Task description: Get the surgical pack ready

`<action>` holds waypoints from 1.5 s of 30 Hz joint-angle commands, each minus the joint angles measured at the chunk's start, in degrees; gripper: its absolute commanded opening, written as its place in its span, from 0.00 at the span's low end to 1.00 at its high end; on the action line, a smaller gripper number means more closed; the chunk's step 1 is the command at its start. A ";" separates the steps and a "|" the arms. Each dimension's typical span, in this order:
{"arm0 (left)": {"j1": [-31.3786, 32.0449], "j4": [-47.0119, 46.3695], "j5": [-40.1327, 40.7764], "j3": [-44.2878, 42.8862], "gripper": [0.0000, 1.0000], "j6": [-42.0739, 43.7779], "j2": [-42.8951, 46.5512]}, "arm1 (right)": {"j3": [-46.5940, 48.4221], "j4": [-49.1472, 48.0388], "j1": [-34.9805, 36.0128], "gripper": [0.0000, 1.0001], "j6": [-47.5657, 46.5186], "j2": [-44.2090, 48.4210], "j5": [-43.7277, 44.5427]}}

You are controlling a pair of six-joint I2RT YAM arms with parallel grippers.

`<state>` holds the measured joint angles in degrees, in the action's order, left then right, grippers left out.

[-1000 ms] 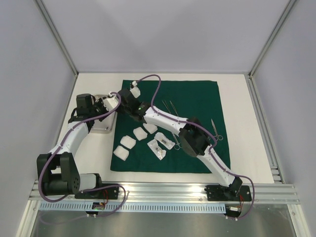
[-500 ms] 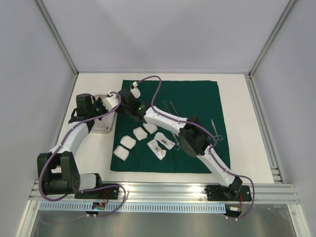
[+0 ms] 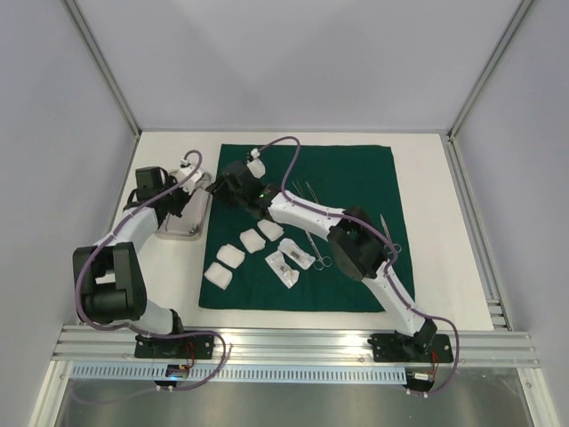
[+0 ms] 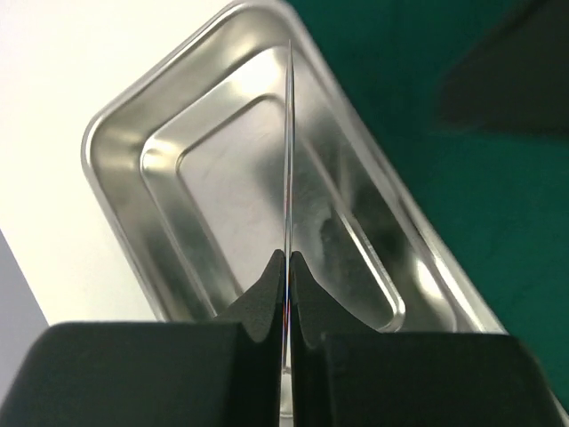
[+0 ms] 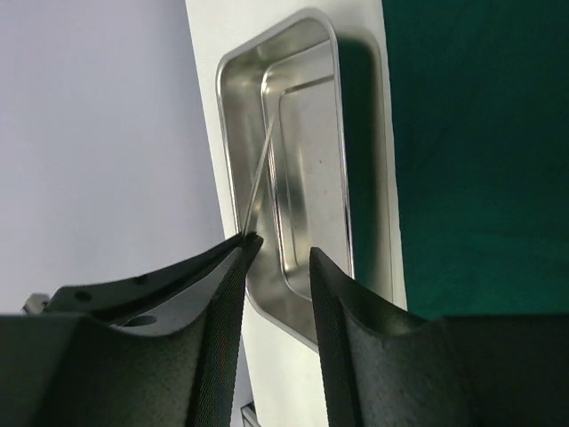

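My left gripper (image 4: 286, 267) is clamped on a slim instrument (image 4: 289, 160), seen edge-on and of unclear type, above the tray (image 4: 116, 178). My right gripper (image 5: 282, 249) is parted and empty near the tray's rim.

Right pincer (image 5: 283, 249) opened; left pincer (image 4: 287, 260) seemingly took instrument (image 4: 290, 160).

There is one green cloth (image 3: 356, 169) on the desk (image 3: 427, 205). There is one shiny steel tray (image 3: 182, 233), right under the left fingers (image 4: 262, 307). I see several slim metal tools (image 3: 309, 190). One thin tool (image 4: 290, 160) is pinched in the left fingers, and the others lie on the cloth, off to the right of the right fingers (image 5: 333, 320). Four white gauze squares (image 3: 231, 255) lie in a row, closer to the arm bases than the fingers are. Two more white pieces (image 3: 295, 252) lie just beside them. There are two arms (image 3: 302, 213), each with two fingers.
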<state>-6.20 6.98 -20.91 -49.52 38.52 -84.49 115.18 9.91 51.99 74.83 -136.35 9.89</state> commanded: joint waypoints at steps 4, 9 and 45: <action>-5.14 -1.45 -0.37 -6.20 0.00 -12.67 -4.44 | -6.43 -7.09 -2.41 0.37 -3.28 8.20 1.10; -6.63 2.33 0.25 -9.37 0.00 -17.68 -9.28 | -14.62 -11.58 -4.26 0.37 -6.53 14.26 0.31; -7.60 20.09 9.57 -22.99 0.28 -18.92 -26.26 | -33.80 3.60 -20.08 0.45 -42.19 30.80 -3.21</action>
<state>-13.65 23.18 -11.33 -71.99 19.99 -109.97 76.79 6.28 33.36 42.39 -106.04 6.87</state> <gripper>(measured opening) 0.266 0.438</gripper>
